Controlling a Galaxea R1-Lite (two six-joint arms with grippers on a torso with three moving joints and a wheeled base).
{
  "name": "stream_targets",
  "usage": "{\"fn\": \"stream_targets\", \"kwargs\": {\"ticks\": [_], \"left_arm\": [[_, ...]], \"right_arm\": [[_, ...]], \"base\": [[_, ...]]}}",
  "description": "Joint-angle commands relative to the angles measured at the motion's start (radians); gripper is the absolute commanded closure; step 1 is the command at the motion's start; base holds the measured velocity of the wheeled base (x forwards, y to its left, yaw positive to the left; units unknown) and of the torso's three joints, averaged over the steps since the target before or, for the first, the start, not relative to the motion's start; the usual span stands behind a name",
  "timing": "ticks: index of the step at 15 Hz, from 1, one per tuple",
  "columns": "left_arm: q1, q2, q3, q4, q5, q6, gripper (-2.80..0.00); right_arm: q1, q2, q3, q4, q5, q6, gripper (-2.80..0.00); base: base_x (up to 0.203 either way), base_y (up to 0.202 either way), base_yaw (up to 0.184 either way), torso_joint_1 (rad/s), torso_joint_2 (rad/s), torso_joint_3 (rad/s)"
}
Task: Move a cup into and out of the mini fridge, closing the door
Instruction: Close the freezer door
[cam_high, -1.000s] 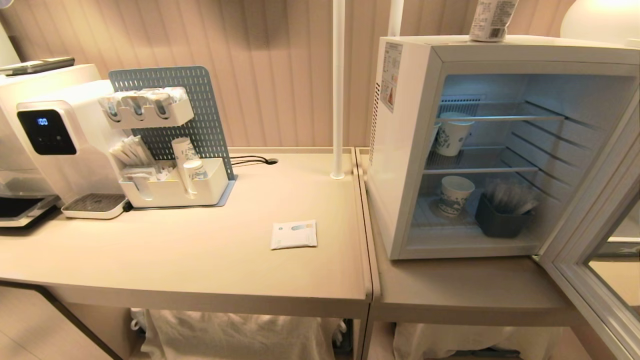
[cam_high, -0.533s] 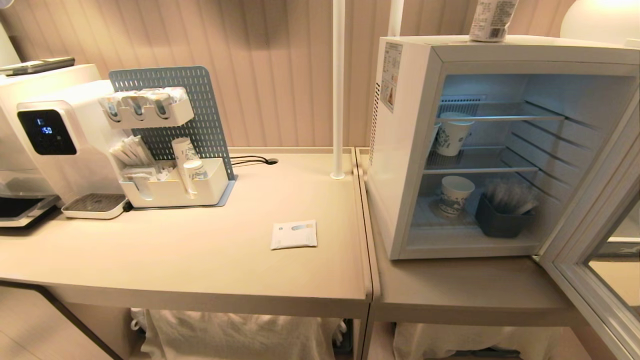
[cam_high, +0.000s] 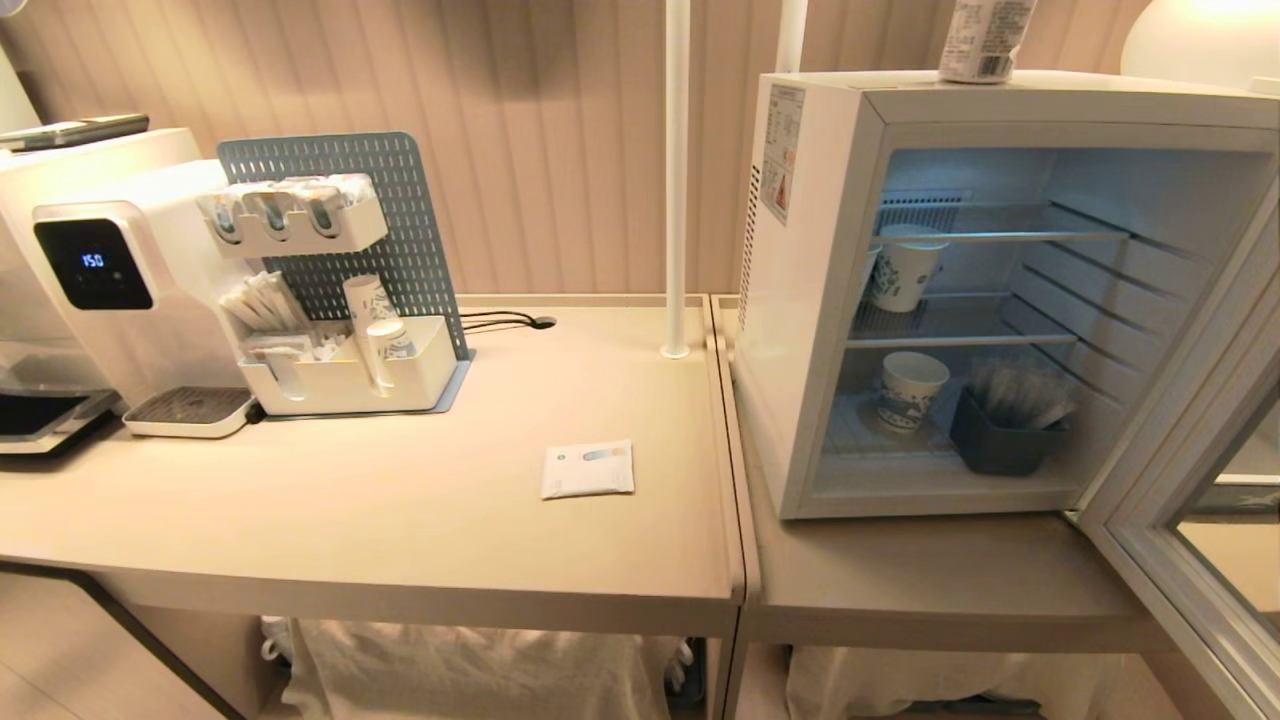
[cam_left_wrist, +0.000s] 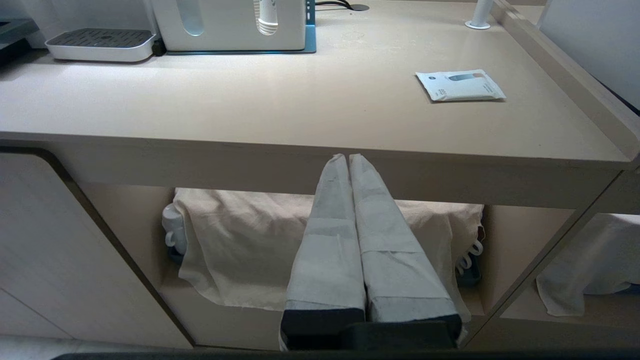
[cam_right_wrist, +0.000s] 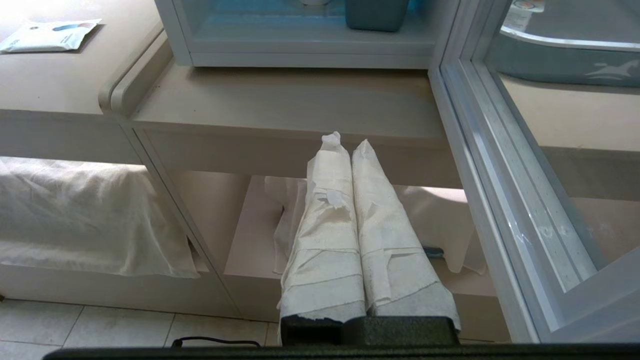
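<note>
The white mini fridge (cam_high: 810, 300) stands on the right counter, lit inside. Its door (cam_high: 1180, 500) is swung wide open to the right. On the fridge's roof stands a white tub with small dark print, apparently the cup (cam_high: 985, 40); its top is cut off by the frame. Neither arm shows in the head view. My left gripper (cam_left_wrist: 348, 156) is shut and empty, low in front of the left table's edge. My right gripper (cam_right_wrist: 345, 140) is shut and empty, below the counter edge before the fridge (cam_right_wrist: 300, 50), with the open door (cam_right_wrist: 500, 165) beside it.
Three printed paper cups (cam_high: 905, 270) (cam_high: 908, 390) and a dark bin (cam_high: 1000, 440) sit in the fridge. A white packet (cam_high: 588, 468) lies on the left table. A coffee machine (cam_high: 100, 280), an organiser rack (cam_high: 340, 290) and a white pole (cam_high: 677, 180) stand further back.
Nothing on the table or in the fridge has moved. Only the digits on the coffee machine's display changed.
</note>
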Motion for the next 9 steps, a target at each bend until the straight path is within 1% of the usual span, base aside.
{"fn": "stream_targets", "kwargs": {"ticks": [1,6,7,9], "left_arm": [[0.0,0.002,0.0,0.0,0.001,-0.001,0.0],[0.0,0.002,0.0,0.0,0.0,-0.001,0.0],[0.0,0.002,0.0,-0.001,0.0,-0.001,0.0],[0.0,0.002,0.0,0.0,0.001,-0.001,0.0]], "right_arm": [[0.0,0.002,0.0,0.006,0.001,-0.001,0.0],[0.0,0.003,0.0,0.008,-0.002,0.005,0.0],[0.0,0.003,0.0,0.008,-0.002,0.005,0.0],[0.0,0.003,0.0,0.008,-0.002,0.005,0.0]], "base": [[0.0,0.0,0.0,0.0,0.0,0.0],[0.0,0.0,0.0,0.0,0.0,0.0],[-0.127,0.0,0.0,0.002,0.01,0.001],[-0.187,0.0,-0.003,0.004,0.0,-0.001]]}}
